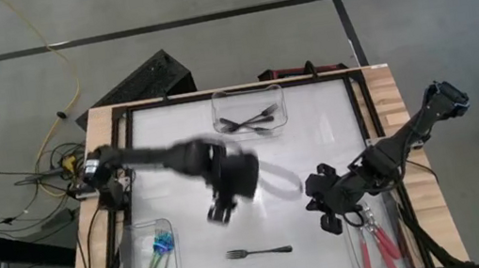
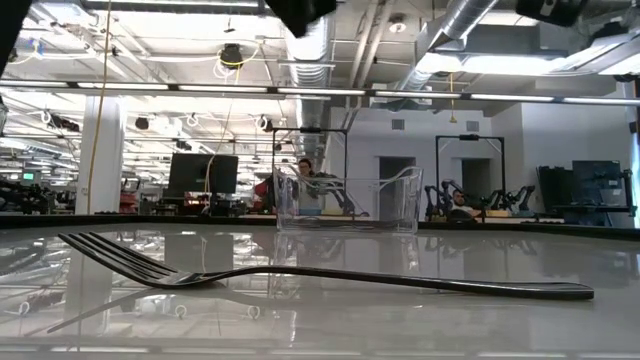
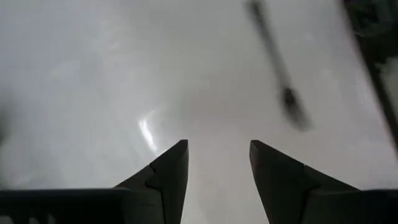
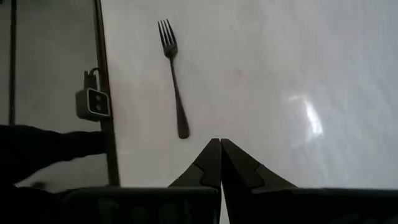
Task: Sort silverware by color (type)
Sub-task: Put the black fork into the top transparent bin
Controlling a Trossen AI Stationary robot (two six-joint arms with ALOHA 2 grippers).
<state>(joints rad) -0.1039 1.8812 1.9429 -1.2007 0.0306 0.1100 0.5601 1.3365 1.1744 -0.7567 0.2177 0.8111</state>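
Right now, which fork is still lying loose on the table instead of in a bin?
The dark fork near the table's front edge, between the two front bins. The other dark forks lie in the back bin; the open left gripper hovers nearest it.

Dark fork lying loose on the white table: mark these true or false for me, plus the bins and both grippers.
1. The dark grey fork lies alone on the white table, outside every bin. True.
2. The left gripper holds a fork. False: its fingers are open with nothing between them.
3. The right gripper is shut and holds nothing. True.
4. The clear plastic far bin holds blue utensils. False: it holds dark forks.
5. The blue-handled utensils sit in the bin by the left arm. True.
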